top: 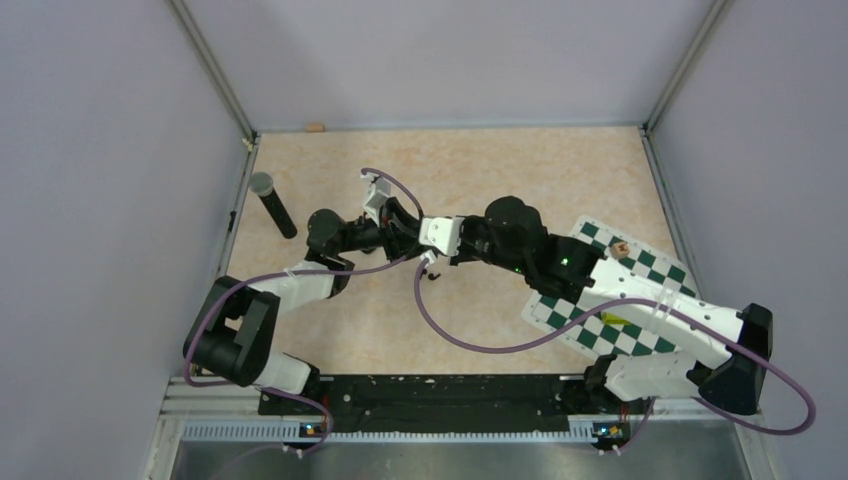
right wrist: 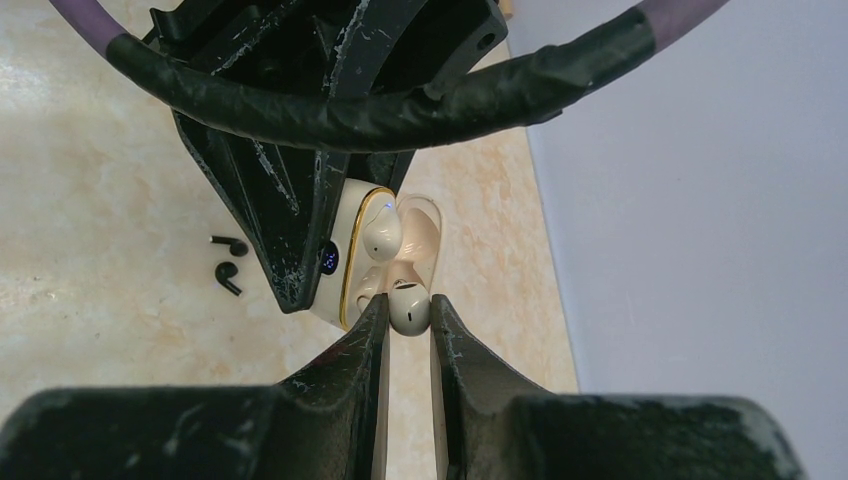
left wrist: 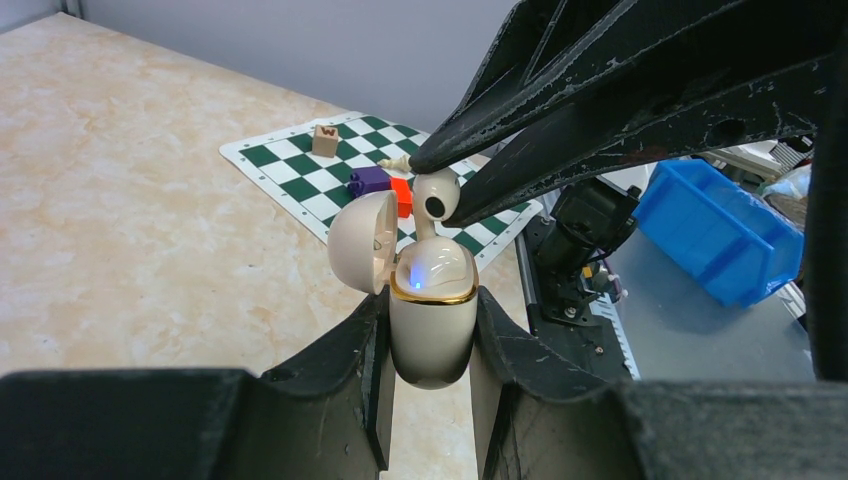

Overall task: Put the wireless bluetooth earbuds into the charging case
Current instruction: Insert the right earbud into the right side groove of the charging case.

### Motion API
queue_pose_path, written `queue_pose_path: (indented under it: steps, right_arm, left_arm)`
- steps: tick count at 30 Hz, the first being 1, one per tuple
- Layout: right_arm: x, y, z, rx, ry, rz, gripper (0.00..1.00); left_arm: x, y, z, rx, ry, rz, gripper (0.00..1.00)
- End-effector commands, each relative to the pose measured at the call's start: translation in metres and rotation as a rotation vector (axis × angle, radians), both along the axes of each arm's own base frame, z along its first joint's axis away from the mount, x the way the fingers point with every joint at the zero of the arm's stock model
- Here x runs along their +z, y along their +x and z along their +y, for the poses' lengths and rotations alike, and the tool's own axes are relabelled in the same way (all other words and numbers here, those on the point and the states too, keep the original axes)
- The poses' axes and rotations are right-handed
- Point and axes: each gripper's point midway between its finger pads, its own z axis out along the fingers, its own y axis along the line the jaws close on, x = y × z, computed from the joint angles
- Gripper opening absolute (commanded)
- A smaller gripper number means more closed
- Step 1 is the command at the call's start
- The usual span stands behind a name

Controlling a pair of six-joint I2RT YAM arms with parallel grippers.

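Gripping cream case [left wrist: 432, 335] upright in left end effector [left wrist: 430, 310], lid [left wrist: 362, 240] hanging open at 9 o'clock. Pinching second earbud [left wrist: 435, 198] in right end effector [right wrist: 407, 300], at 12 o'clock above case mouth, stem seemingly entering slot. Seeing first earbud [right wrist: 381, 232] seated already. Remaining: pressing second home.

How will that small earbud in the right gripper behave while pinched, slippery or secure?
The earbud looks smooth, glossy and rounded, so it could probably slip or twist between the right gripper's narrow fingers. It seems tiny and likely light, so little force should seat it in the open case.
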Motion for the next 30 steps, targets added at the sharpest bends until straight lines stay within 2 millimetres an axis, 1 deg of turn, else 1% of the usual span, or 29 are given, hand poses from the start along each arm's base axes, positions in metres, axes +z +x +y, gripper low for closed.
queue_pose_path:
  steps: [1, 2, 5, 7, 9, 16, 20, 23, 25, 30]
  right_arm:
    - [0.013, -0.005, 0.006, 0.006, 0.053, -0.019, 0.04]
    - [0.013, -0.005, 0.006, 0.010, 0.052, -0.015, 0.05]
    - [0.013, -0.009, 0.007, 0.020, 0.052, 0.003, 0.13]
    - [0.017, -0.010, 0.008, 0.021, 0.065, 0.013, 0.17]
    - [0.021, -0.010, 0.009, 0.019, 0.080, 0.021, 0.18]
    - [0.032, -0.012, 0.011, 0.018, 0.117, 0.043, 0.19]
    - [0.037, -0.014, 0.012, 0.019, 0.134, 0.056, 0.30]
    - [0.043, -0.015, 0.013, 0.017, 0.150, 0.062, 0.34]
    - [0.048, -0.014, 0.013, 0.013, 0.164, 0.064, 0.36]
    - [0.065, -0.011, 0.014, -0.021, 0.216, 0.076, 0.49]
  left_arm:
    - [0.020, 0.002, -0.001, 0.002, -0.034, -0.086, 0.00]
    - [0.021, 0.001, 0.000, 0.001, -0.039, -0.092, 0.00]
    - [0.023, 0.000, 0.001, 0.003, -0.049, -0.099, 0.00]
    - [0.025, 0.000, 0.002, 0.004, -0.052, -0.106, 0.00]
    - [0.026, -0.001, 0.002, 0.005, -0.057, -0.108, 0.00]
    - [0.032, -0.006, 0.005, -0.001, -0.086, -0.132, 0.00]
    - [0.035, -0.007, 0.006, 0.005, -0.101, -0.134, 0.00]
    - [0.036, -0.007, 0.007, 0.007, -0.105, -0.136, 0.00]
    - [0.036, -0.008, 0.007, 0.006, -0.106, -0.138, 0.00]
    - [0.036, -0.008, 0.007, 0.003, -0.106, -0.142, 0.00]
